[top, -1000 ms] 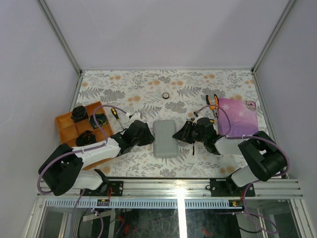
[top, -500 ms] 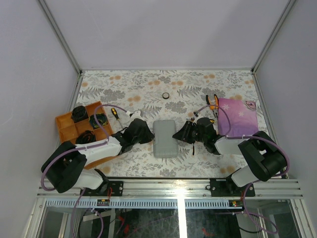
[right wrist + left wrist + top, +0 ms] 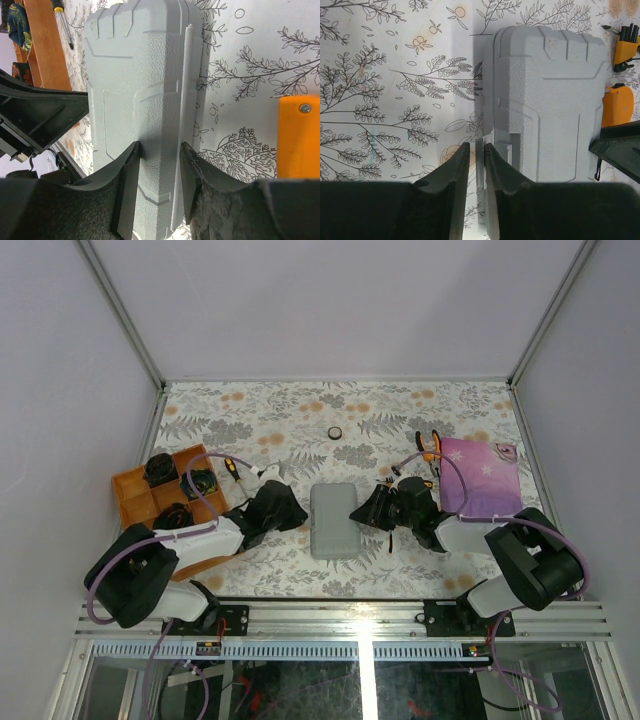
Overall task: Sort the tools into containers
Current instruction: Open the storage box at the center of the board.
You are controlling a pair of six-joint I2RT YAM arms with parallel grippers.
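Observation:
The grey tool case (image 3: 333,520) lies closed between my arms. In the left wrist view the case (image 3: 545,95) has a latch tab (image 3: 480,165) on its left edge, and my left gripper (image 3: 477,150) is closing on that tab. My right gripper (image 3: 159,150) is shut on the long ridged edge of the case (image 3: 135,85). A screwdriver (image 3: 231,468) lies by the orange tray. The black tape ring (image 3: 334,432) sits further back. Orange-handled pliers (image 3: 429,447) lie by the purple cloth. The orange tape measure (image 3: 617,105) and the bit set (image 3: 626,46) lie beyond the case.
An orange compartment tray (image 3: 135,488) with black items stands at the left. The purple star-patterned cloth (image 3: 482,476) lies at the right. In the right wrist view the tray (image 3: 44,47), the screwdriver (image 3: 62,22) and an orange block (image 3: 298,137) show.
My left gripper has shifted slightly to the left at the case's edge. The right arm and the case look the same.

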